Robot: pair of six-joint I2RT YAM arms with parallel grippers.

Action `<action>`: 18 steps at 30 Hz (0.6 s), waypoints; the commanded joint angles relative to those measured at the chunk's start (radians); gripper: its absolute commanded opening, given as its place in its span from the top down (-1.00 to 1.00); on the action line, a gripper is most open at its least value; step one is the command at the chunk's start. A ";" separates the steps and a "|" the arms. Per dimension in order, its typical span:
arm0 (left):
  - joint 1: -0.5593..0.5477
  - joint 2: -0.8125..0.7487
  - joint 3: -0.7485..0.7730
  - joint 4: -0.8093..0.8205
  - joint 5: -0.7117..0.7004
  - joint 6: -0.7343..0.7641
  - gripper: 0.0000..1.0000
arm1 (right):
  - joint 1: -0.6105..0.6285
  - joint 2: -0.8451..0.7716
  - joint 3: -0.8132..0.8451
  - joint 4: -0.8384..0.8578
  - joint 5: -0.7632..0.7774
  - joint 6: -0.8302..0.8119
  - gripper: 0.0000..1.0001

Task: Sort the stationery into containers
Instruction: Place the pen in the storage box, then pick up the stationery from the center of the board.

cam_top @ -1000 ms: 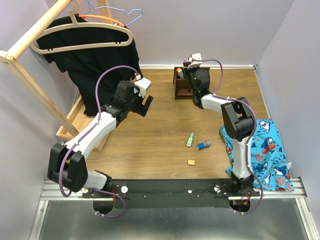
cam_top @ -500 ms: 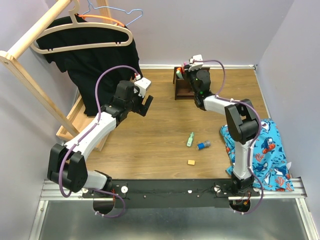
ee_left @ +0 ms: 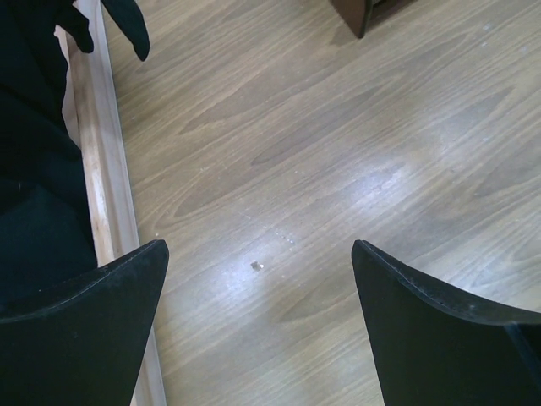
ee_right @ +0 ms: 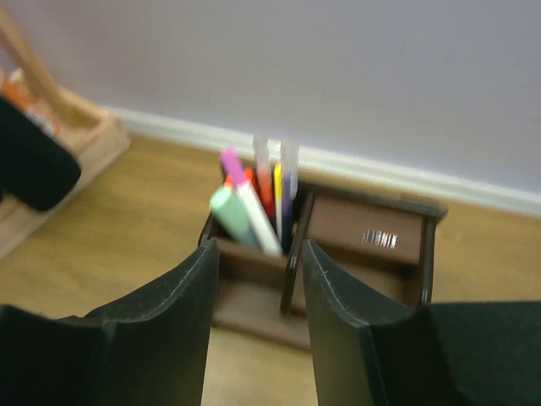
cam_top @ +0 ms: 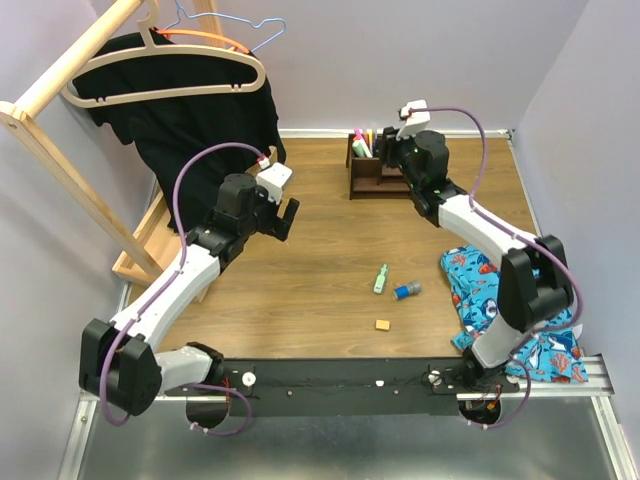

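The dark brown wooden organizer [cam_top: 372, 178] stands at the back wall. Its upright compartment holds several pens and highlighters [cam_top: 361, 141]. In the right wrist view I see a pale green highlighter [ee_right: 228, 216] and a pink-capped pen [ee_right: 233, 162] leaning there in the organizer [ee_right: 363, 233]. My right gripper [cam_top: 398, 160] [ee_right: 258, 249] hovers just in front of it, open, nothing between the fingers. On the floor lie a green highlighter [cam_top: 381, 278], a blue-capped tube [cam_top: 405, 291] and an orange eraser [cam_top: 382, 324]. My left gripper [cam_top: 283, 215] [ee_left: 259, 247] is open over bare wood.
A blue fish-print cloth [cam_top: 525, 300] lies at the right, under the right arm. A wooden clothes rack [cam_top: 60, 80] with a black garment [cam_top: 200, 130] fills the left. Its base [ee_left: 106, 178] runs beside my left gripper. Walls close in behind and to the right.
My right gripper has opened and drawn back and up from the organizer, and its arm has swung out to the right. The left arm has shifted slightly left.
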 commanded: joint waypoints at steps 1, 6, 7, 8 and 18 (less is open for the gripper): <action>0.006 -0.065 -0.031 0.029 0.061 -0.030 -0.98 | -0.003 -0.105 -0.057 -0.409 -0.083 0.144 -0.06; 0.005 -0.081 -0.049 0.017 0.066 -0.051 -0.98 | -0.003 -0.120 -0.066 -0.712 -0.172 0.299 -0.06; 0.005 -0.079 -0.049 0.016 0.064 -0.064 -0.98 | -0.003 -0.114 -0.065 -0.748 -0.175 0.361 -0.08; 0.003 -0.078 -0.049 0.014 0.066 -0.068 -0.98 | -0.003 -0.107 -0.068 -0.823 -0.168 0.400 -0.10; -0.001 -0.047 -0.054 -0.017 0.070 -0.139 -0.98 | 0.005 0.019 -0.054 -0.995 -0.198 0.667 -0.14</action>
